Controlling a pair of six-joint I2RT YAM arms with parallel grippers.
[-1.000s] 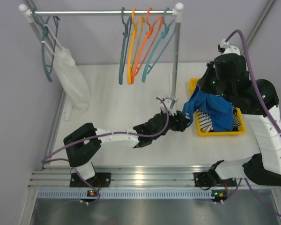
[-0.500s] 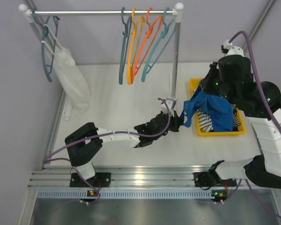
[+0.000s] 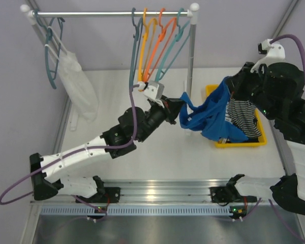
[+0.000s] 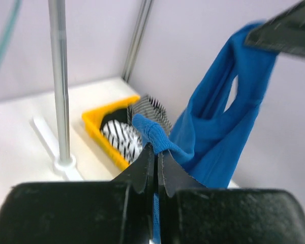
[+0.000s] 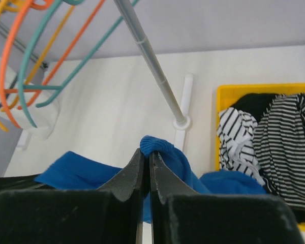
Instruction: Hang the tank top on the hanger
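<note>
My left gripper [image 4: 156,157] and right gripper [image 5: 146,162] each pinch tight on the tank top [image 3: 206,114], slung between them beside the yellow bin [image 3: 241,144]. Hanger [image 3: 132,56] untouched on rail [image 3: 91,13]; threading not begun.

Seen from above, the light is bright and even and seems to come from overhead; the flat white table [image 3: 117,122] carries only soft, pale shadows. The silver grooved metal rail [image 3: 152,195] at the bottom of the frame shows small white glare spots. In my left wrist view, my black left fingers [image 4: 140,175] at the bottom are blurred, while the bright royal-blue fabric tank top [image 4: 213,132] is sharper. In my right wrist view, my black right fingers [image 5: 127,180] look dim and soft, but the black-and-white striped garments [image 5: 282,132] at the right edge are clear.
</note>
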